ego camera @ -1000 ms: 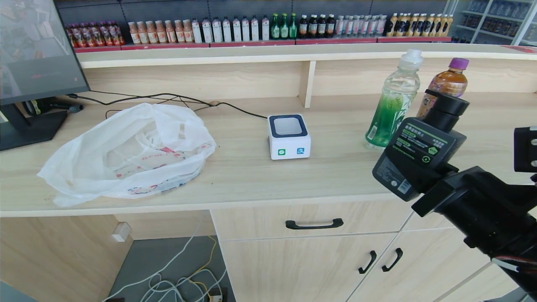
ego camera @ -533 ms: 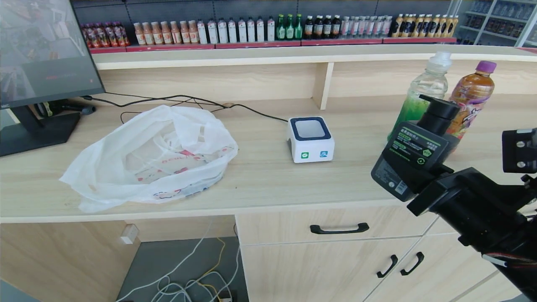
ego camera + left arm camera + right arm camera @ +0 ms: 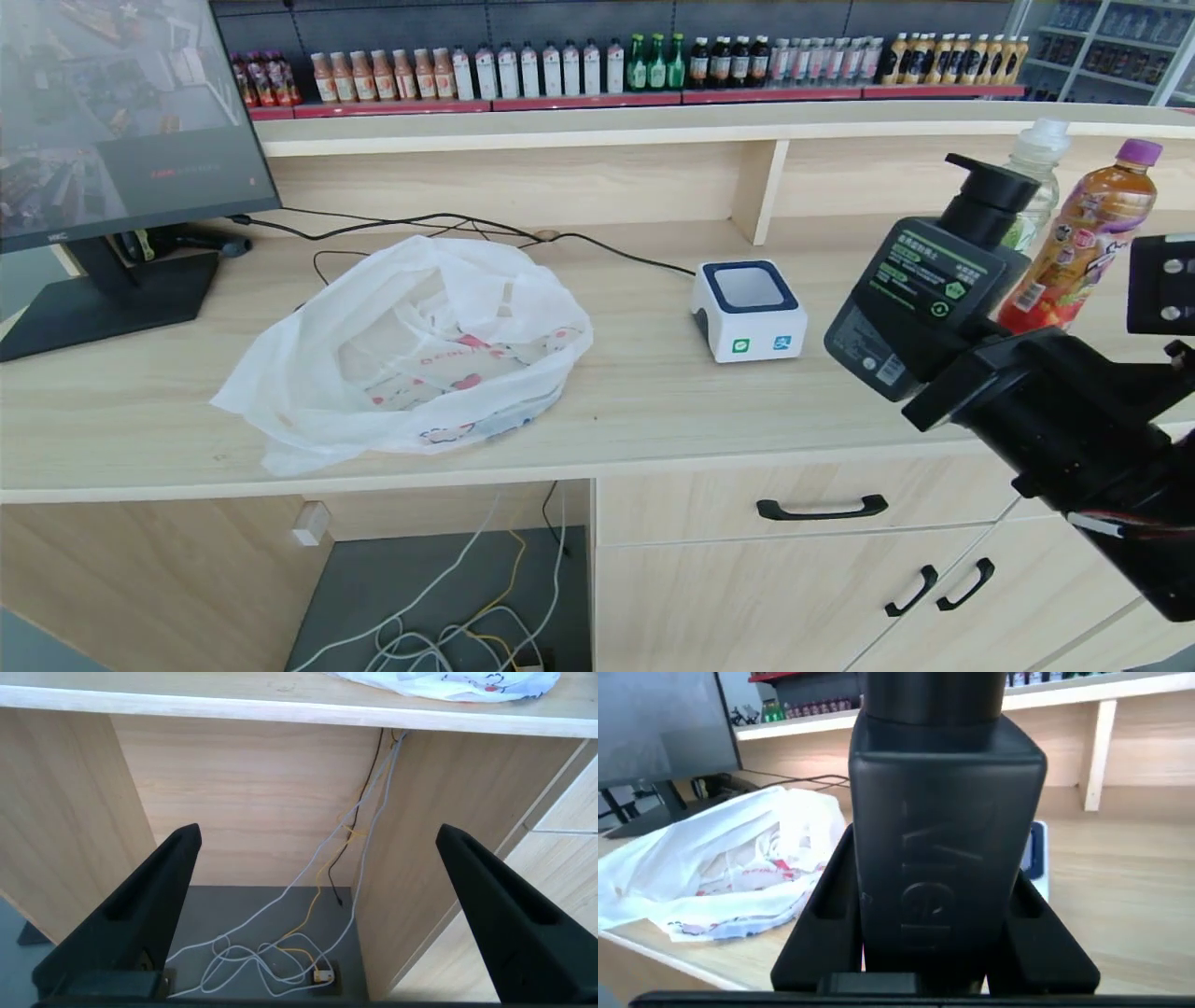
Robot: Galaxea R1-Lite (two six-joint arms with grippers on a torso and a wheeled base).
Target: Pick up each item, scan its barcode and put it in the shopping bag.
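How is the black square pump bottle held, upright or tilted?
Tilted: the black square pump bottle leans off vertical in the right gripper.

Light wood counter [image 3: 597,411], raised ledge [image 3: 560,131] along its back, upright divider [image 3: 758,177] under that. Monitor [image 3: 112,103] at counter's left end, black cables [image 3: 420,224] across counter's back. Under counter: open gap, grey floor [image 3: 373,579], wire tangle [image 3: 439,635], then drawer [image 3: 822,485] and cupboard doors [image 3: 840,607], black handles. Behind counter: dark wall [image 3: 467,23], bottle shelf [image 3: 616,70]. Bright, even light.
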